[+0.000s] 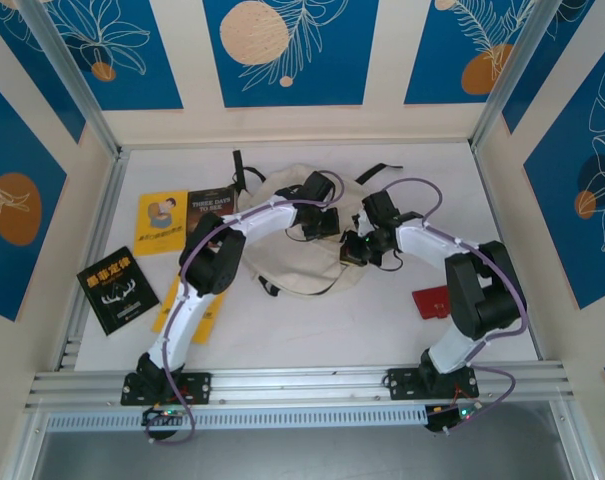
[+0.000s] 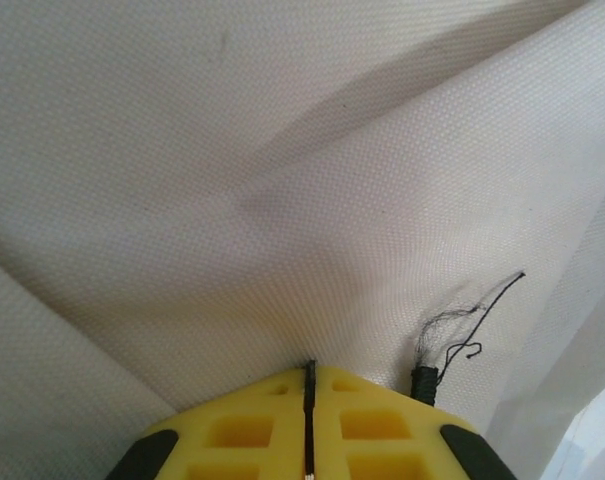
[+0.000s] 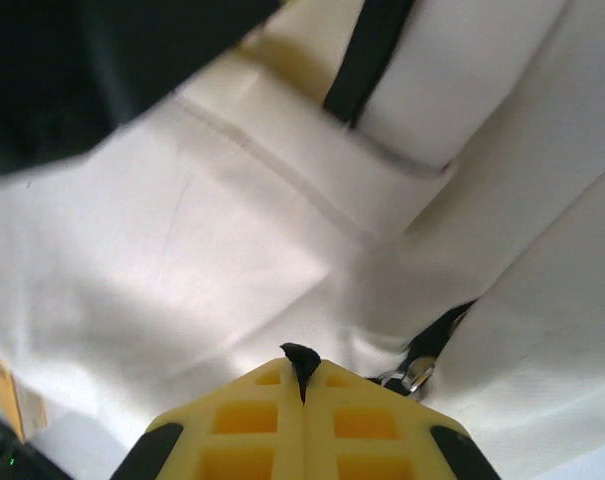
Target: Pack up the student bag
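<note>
- The student bag lies flat on the white bench, in the middle and nearer the far edge than the near one. Its black straps trail toward the far edge.
- The left gripper is over the middle of the bag. In the left wrist view its yellow fingers are clenched against the cream cloth with only a thin dark line between them. I cannot tell whether any cloth is pinched.
- A frayed black thread stands just beside that gripper.
- The right gripper is at the bag's right side. In the right wrist view it is clenched on a small black tab of the bag, with a metal ring just beside it.
- A yellow book and a dark book lie touching each other left of the bag, toward the far-left corner.
- A black book lies by the left edge.
- A red flat thing lies beside the right arm.
</note>
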Controlling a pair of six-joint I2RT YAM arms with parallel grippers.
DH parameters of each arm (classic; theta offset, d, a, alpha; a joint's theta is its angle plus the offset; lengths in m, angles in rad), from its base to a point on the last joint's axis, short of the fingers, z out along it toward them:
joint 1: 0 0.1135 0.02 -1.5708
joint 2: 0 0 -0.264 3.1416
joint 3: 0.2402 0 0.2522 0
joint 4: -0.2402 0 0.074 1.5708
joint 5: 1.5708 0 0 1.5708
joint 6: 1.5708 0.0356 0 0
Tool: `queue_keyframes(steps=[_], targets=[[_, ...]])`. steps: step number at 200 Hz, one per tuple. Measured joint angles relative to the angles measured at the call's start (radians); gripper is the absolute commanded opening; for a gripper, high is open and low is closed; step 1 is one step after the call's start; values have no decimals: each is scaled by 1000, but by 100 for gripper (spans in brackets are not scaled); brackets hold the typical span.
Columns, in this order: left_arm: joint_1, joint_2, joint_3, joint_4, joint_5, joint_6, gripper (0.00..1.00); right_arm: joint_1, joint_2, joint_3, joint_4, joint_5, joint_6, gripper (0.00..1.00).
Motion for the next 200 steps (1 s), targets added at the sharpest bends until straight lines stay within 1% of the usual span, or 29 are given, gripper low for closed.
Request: queue_keyframes(steps=[20,50,71,103,139,141,145,159,173,185,200], targets=[[0,15,23,-3,1,-35,0,-1,-49,-53,27,-59,-10,0],[0,34,50,-3,4,-82,0,2,-106,-124,77,-170,-9,0],[0,45,68,-3,4,-108,0,14,-128,-161,104,-225,3,0],[-1,55,85,-4,4,-134,0,58,-140,-195,142,-280,24,0],[-2,60,98,-8,5,-148,0,83,-140,-201,167,-298,48,0],[-2,61,100,-8,5,-148,0,83,-140,-201,168,-298,48,1],[-2,61,102,-8,7,-148,3,83,-140,-201,168,-295,52,4],[-2,63,109,-10,16,-136,15,81,-145,-201,160,-272,69,19],[-2,63,117,-10,30,-116,26,71,-165,-201,135,-237,88,38],[-2,58,122,-12,39,-88,34,56,-200,-201,113,-201,109,50],[-2,43,122,-28,46,-59,40,28,-245,-201,93,-163,124,55]])
